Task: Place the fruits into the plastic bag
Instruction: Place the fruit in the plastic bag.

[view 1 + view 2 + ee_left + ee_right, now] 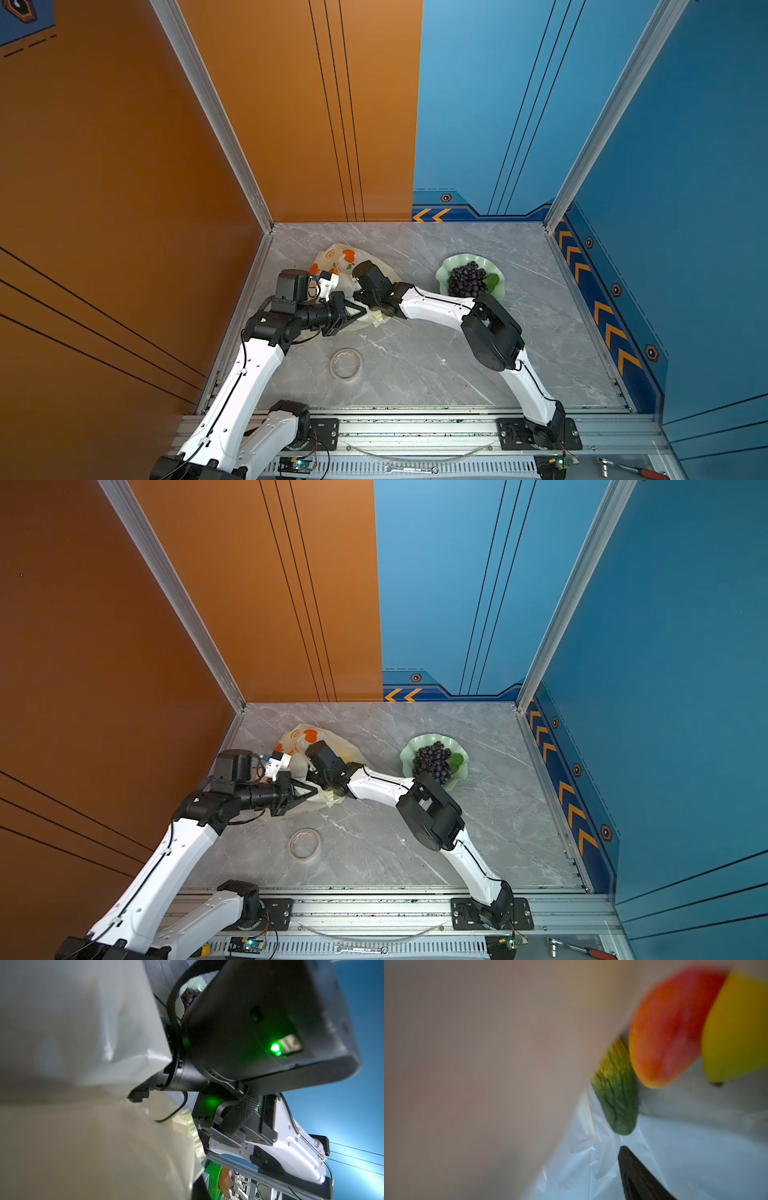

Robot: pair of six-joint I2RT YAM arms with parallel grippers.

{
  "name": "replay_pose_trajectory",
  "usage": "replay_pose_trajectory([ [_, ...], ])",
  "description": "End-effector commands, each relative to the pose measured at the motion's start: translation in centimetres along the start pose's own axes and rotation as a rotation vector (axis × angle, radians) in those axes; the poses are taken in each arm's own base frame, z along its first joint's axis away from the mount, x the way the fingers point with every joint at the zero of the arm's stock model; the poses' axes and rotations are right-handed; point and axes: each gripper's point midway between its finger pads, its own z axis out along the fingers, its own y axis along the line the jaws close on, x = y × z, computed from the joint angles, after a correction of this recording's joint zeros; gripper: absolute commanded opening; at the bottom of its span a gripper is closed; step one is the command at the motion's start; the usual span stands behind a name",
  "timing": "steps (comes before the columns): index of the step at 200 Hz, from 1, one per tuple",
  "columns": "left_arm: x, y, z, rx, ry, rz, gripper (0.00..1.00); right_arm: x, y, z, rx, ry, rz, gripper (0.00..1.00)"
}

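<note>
Room: an orange wall on the left, blue walls far and right, and a grey marble table (415, 365) between them.
Top views, bag: the bag (334, 255) lies crumpled at the far left of the table with its orange print up, in both top views.
Top views, left gripper: the left gripper (358, 311) points right at the bag's near edge, with its jaws together on the film there.
Top views, right arm: the right arm (432, 305) reaches left from the near right. Its wrist is over the bag's mouth and its tip is hidden by the film.
Top views, grapes: the grapes (467, 279) are heaped in the dish (446, 266), right of centre and well apart from the bag (a green bit lies beside them in the dish).
Top views, tape: a tape roll (345, 364) lies flat, nearer than the bag and apart from it.
Left wrist view, bag: blurred cream bag (83, 1022) film fills much of the view, close up.
Left wrist view, right arm: its black wrist housing (259, 1022), with a green light, is just beside the film.
Left wrist view, grapes: a few grapes (188, 998) show past the arm.
Right wrist view, fruits: inside the bag (695, 1147), a mango (668, 1028) lies just beside a yellow fruit (735, 1032). A green fruit (616, 1093) is partly behind the mango.
Right wrist view, right gripper: of the right gripper (625, 1152) only one dark finger shows, over the film. The jaws are apart.
</note>
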Motion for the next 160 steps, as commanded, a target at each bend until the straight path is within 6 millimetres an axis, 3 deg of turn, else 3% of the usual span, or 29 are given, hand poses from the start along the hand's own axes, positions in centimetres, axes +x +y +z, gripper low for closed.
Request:
replay_pose_trajectory([
  [1, 0.1, -0.1, -0.2, 0.017, -0.003, 0.013, 0.00, -0.3, 0.4, -0.8, 0.016, -0.011, -0.029, 0.72],
  [90, 0.1, 1.0, -0.1, -0.002, -0.014, -0.009, 0.00, -1.0, 1.0, -2.8, 0.026, -0.036, -0.065, 0.72],
  [151, -0.4, 1.7, -0.3, -0.021, -0.043, -0.035, 0.00, -1.2, -0.8, -6.4, 0.120, -0.069, -0.113, 0.72],
  [160, -0.4, 1.8, -0.3, -0.022, -0.045, -0.036, 0.00, -1.3, -2.1, -6.9, 0.160, -0.072, -0.108, 0.72],
])
